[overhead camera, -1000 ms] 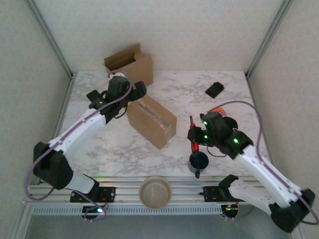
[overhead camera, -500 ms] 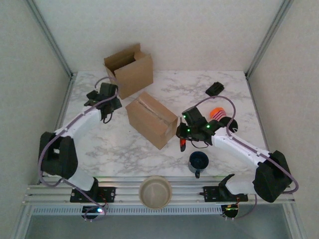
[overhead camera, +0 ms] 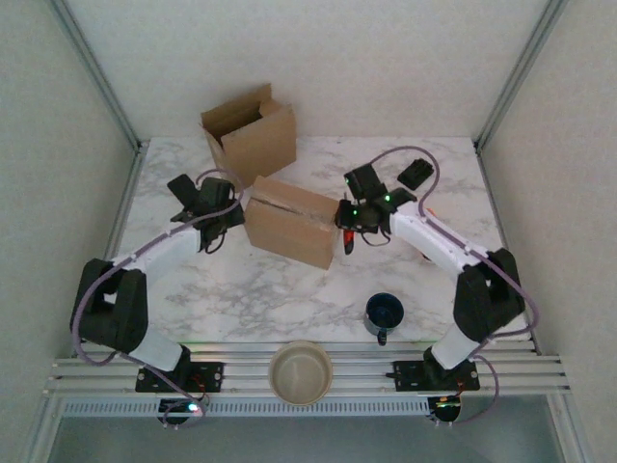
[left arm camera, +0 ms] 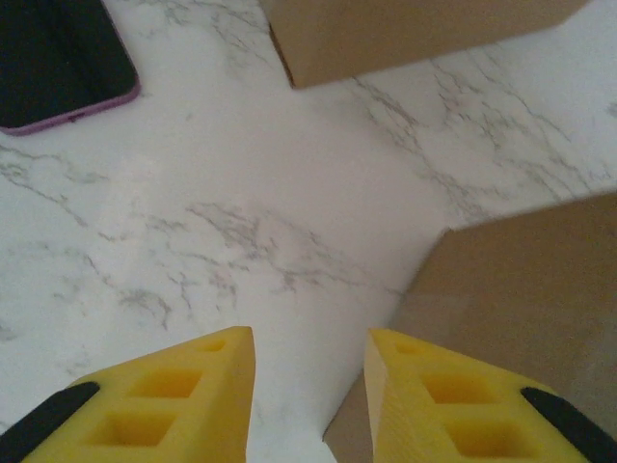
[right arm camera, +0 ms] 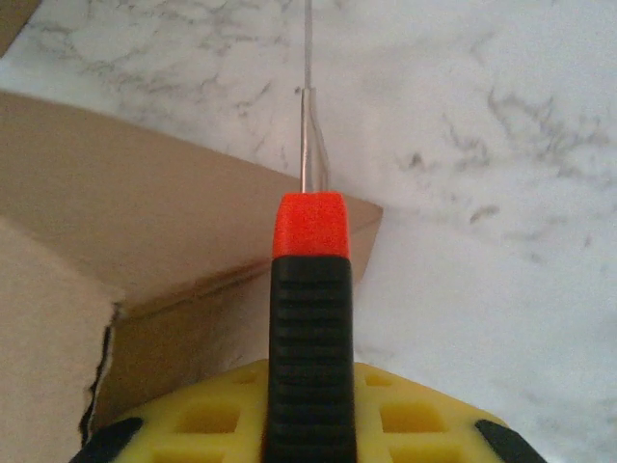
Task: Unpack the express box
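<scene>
Step in hand: cutting open the box, which sits mid-way across the table. Right gripper clamps a knife, blade apparently at the box's end. Left gripper, part-open and empty, should brace the box.

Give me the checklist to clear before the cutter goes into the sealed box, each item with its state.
1. The right gripper is shut on the cutter: ok.
2. The blade is out: ok.
3. The blade lies over the top of the sealed box: not ok; it points past a corner, over the table.
4. The left gripper braces the box: cannot tell; jaws apart with nothing between, box corner beside one finger.
5. The phone is clear of the left gripper: ok.
6. The mug stands away from the box: ok.
</scene>
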Motion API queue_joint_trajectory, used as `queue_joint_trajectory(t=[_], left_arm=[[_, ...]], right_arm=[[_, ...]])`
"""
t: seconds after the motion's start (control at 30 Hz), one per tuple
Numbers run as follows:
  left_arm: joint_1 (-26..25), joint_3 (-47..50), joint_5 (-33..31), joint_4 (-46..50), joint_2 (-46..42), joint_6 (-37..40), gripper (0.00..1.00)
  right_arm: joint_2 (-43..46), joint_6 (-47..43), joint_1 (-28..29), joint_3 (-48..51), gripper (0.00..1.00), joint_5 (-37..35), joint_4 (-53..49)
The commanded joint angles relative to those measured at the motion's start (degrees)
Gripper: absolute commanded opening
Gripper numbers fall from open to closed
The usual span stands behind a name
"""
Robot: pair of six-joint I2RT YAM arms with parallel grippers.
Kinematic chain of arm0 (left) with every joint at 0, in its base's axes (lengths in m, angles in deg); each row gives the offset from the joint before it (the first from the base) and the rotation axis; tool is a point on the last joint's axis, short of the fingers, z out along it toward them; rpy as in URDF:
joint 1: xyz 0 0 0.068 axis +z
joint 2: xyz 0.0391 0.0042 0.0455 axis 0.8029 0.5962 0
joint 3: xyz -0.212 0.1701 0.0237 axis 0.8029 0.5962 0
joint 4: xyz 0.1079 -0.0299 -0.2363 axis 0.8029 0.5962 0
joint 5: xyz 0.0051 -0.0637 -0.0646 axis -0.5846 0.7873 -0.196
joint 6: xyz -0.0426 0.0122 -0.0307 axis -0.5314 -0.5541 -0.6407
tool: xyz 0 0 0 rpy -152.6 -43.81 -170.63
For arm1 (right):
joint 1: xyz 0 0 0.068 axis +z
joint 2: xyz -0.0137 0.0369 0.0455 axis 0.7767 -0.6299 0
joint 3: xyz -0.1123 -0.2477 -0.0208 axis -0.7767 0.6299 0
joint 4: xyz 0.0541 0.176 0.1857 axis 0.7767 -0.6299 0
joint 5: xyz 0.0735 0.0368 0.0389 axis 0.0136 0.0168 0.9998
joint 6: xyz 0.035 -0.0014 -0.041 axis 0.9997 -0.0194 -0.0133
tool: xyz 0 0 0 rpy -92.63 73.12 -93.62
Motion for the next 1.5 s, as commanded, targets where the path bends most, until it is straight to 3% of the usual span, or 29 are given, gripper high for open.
queue_joint_trajectory(t=[0.0,0.2,0.37,0.47,0.67,0.77,0.93,1.07,1.3,1.47], left_arm=[[-5.1,1.9,5.1,-1.2,-4.4,-0.4,0.35],[-11.2,5.0,6.5,2.6,-11.6,-4.9,0.37],[-14.9,5.7,4.4,9.7,-17.5,-7.3,0.52],[-15.6,5.2,1.8,15.4,-21.3,-8.3,0.61],[-15.7,1.8,-3.1,24.8,-25.8,-7.7,0.76],[-15.7,-0.3,-5.9,28.1,-24.8,-7.1,0.76],[-12.7,-6.9,-16.3,31.0,-20.6,-6.5,0.74],[-7.2,-11.6,-15.1,26.3,-12.2,-2.3,0.72],[-5.3,-14.3,-11.6,16.8,4.0,0.9,0.62],[-6.3,-11.9,-7.9,14.7,5.4,-0.1,0.59]], right_arm=[[-6.3,-8.6,-1.1,-9.5,0.00,11.5,0.5],[-23.0,-15.1,-5.1,-33.6,0.00,13.9,-11.6],[-33.1,-17.7,-7.5,-49.9,0.00,5.2,-22.8],[-34.5,-19.3,-8.2,-53.8,0.00,-1.1,-25.6],[-27.9,-21.3,-9.1,-46.9,0.00,-9.5,-23.9],[-21.5,-20.7,-9.0,-37.7,0.00,-11.5,-20.6],[-8.6,-18.5,-6.7,-18.5,0.00,-17.0,-15.3],[-2.0,-14.2,-2.9,-7.1,0.00,-16.2,-11.6],[-5.0,-4.9,1.6,-3.5,0.00,-15.6,-7.0],[-12.2,-4.1,1.9,-11.3,0.00,-15.7,-6.9]])
